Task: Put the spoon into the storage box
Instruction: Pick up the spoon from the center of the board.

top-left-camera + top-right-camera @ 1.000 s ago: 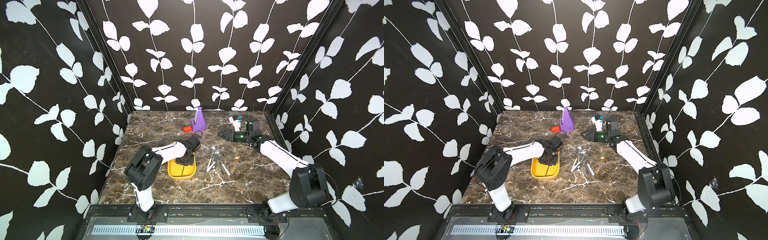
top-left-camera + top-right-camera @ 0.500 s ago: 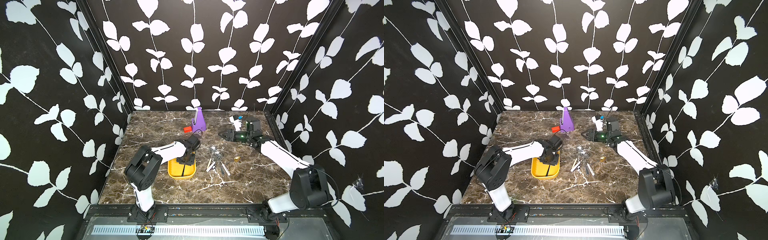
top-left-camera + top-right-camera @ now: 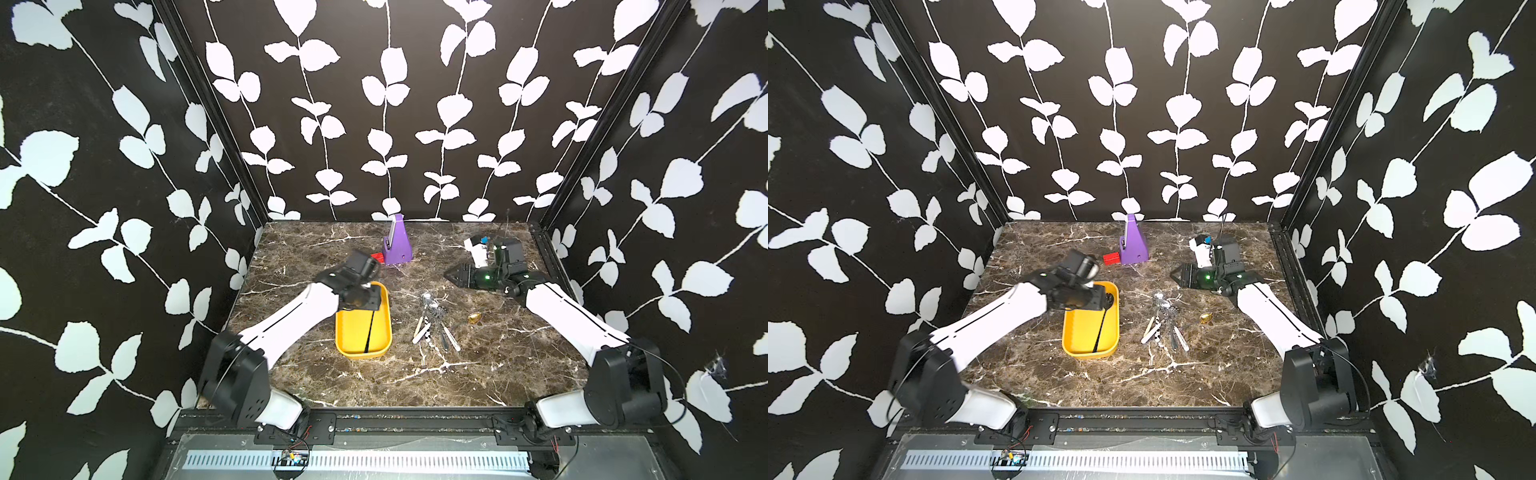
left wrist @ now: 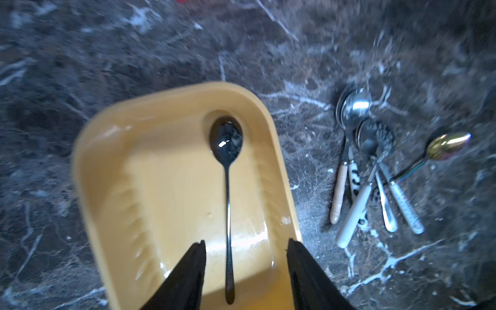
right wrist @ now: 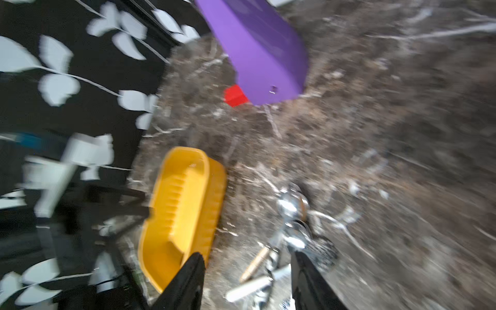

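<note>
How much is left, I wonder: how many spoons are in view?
7: one black spoon lying in the storage box; five overlapping in a pile on the table beside it; one gold spoon touching that pile. Overlap may hide others.

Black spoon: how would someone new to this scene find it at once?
On the marble table, find the yellow storage box beside the spoon pile. The black spoon lies alone inside it, wholly dark, unlike the shiny, pale-handled ones outside.
</note>
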You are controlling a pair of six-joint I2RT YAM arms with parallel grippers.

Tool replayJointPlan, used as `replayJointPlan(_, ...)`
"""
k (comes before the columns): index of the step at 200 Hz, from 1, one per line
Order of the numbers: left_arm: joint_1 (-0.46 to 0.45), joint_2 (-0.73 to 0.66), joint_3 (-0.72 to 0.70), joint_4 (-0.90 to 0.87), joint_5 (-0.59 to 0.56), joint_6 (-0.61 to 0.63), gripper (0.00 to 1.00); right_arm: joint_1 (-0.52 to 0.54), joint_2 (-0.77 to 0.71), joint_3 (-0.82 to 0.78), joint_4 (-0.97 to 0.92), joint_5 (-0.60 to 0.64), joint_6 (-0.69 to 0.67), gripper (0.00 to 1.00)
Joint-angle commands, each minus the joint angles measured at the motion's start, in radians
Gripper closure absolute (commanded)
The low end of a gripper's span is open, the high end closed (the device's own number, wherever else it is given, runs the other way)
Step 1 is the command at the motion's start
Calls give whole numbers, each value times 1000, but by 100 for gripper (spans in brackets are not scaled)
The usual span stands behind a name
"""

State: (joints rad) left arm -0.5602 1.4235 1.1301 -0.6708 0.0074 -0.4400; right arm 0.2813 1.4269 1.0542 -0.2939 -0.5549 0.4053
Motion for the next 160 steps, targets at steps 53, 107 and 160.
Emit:
replayJointPlan(53, 168, -129, -37, -69, 68, 89, 43, 138, 25, 100, -430, 375, -24, 47)
replayJointPlan(107, 200, -145, -73, -51, 93, 93, 42, 281, 193, 137, -469, 483, -69, 53)
replayJointPlan(160, 207, -180, -111, -43, 98, 95, 42, 321, 337, 170, -456, 479, -97, 59)
